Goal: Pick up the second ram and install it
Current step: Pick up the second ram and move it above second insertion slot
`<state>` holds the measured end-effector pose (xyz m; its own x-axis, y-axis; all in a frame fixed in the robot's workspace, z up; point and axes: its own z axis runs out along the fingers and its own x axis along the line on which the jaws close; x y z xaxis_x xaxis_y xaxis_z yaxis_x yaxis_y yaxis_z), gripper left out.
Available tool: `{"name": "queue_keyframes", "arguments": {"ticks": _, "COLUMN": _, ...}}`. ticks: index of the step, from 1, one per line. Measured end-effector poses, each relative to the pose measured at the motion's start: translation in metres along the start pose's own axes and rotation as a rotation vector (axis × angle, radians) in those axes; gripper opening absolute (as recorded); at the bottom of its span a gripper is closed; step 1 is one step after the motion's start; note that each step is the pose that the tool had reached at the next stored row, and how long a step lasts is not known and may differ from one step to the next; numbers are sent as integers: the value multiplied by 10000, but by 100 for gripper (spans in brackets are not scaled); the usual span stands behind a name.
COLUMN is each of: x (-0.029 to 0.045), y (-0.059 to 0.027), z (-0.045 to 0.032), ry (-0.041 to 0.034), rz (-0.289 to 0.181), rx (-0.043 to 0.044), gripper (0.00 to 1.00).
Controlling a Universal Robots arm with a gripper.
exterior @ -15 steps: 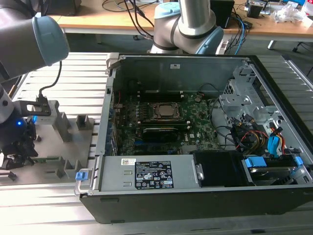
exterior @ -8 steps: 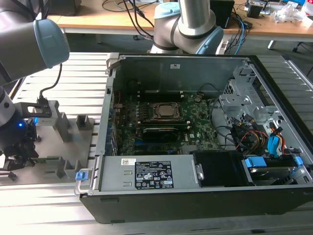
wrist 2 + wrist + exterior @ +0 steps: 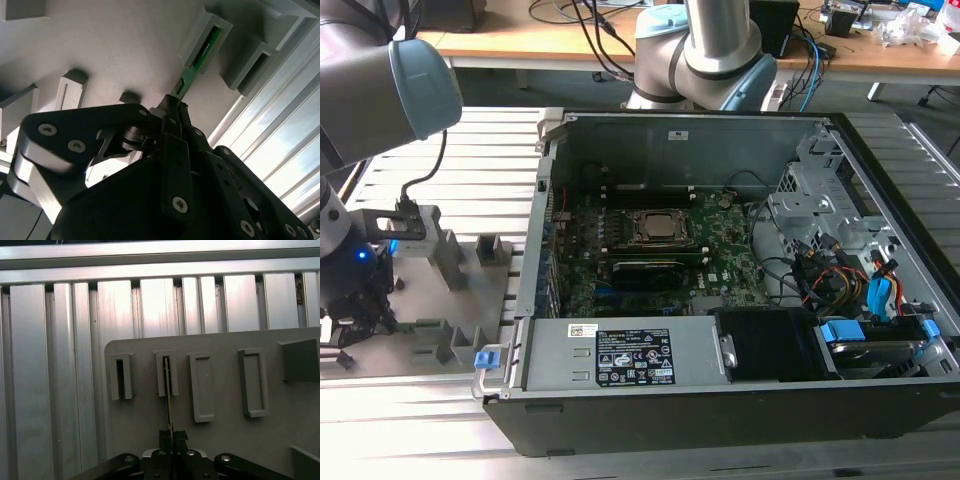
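Hand [image 3: 172, 104] tight on the second ram [image 3: 204, 48], far edge within grey holder [image 3: 192, 39], another holder [image 3: 239, 64] beside.

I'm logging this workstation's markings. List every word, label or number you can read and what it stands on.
Black label on the grey cover inside the case: print too small to read.
White sticker on the case's back wall: too small to read.
The second ram, gripper shut on it: no print visible.

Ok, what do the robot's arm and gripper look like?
The arm is silver-grey tubing with pale blue joint caps. A black cable hangs beside it. The gripper is black, made of flat linked bars with silver screw heads.
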<state>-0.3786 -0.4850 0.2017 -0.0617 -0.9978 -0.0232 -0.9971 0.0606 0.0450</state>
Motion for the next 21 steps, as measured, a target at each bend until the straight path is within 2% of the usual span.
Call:
{"name": "queue_keyframes", "arguments": {"ticks": 6, "x": 0, "y": -1, "z": 0, "ry": 3, "rz": 0, "rx": 3, "gripper": 13}}
{"name": "queue_keyframes", "arguments": {"ticks": 8, "x": -1, "y": 1, "z": -32, "ry": 3, "rz": 0, "rx": 3, "gripper": 13}}
{"name": "queue_keyframes", "arguments": {"ticks": 12, "x": -4, "y": 7, "z": -160, "ry": 5, "rz": 0, "rx": 1, "gripper": 13}}
{"name": "queue_keyframes", "arguments": {"ticks": 17, "x": -6, "y": 12, "z": -264, "ry": 5, "rz": 0, "rx": 1, "gripper": 13}}
{"name": "queue_keyframes", "arguments": {"ticks": 21, "x": -11, "y": 20, "z": -436, "ry": 5, "rz": 0, "rx": 0, "gripper": 13}}
